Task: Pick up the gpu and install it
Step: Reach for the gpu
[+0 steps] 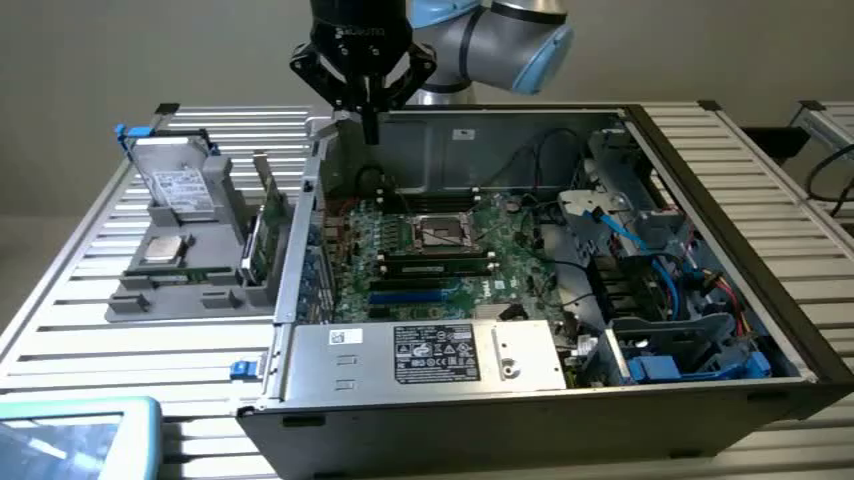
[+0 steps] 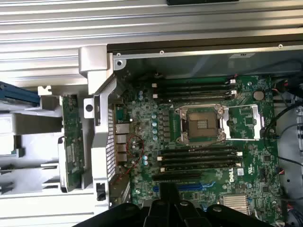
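Note:
The gpu (image 1: 272, 222) is a green card standing on its edge in a grey holder (image 1: 174, 292), just outside the open computer case on the exterior view's left. In the wrist view the gpu (image 2: 71, 142) shows its green circuit face beside the case wall. My gripper (image 1: 370, 132) hangs above the rear of the case, up and to the exterior view's right of the card and apart from it. The gripper (image 2: 169, 190) is shut with nothing in it, over the motherboard (image 2: 203, 132) near the blue slot (image 2: 189, 187).
The case (image 1: 747, 290) lies open on a slatted metal table (image 1: 80, 330). A silver power supply (image 1: 427, 355) sits at its near end, a drive cage with blue cables (image 1: 681, 335) on the exterior view's right. A hard drive (image 1: 180, 190) stands in the holder's far part.

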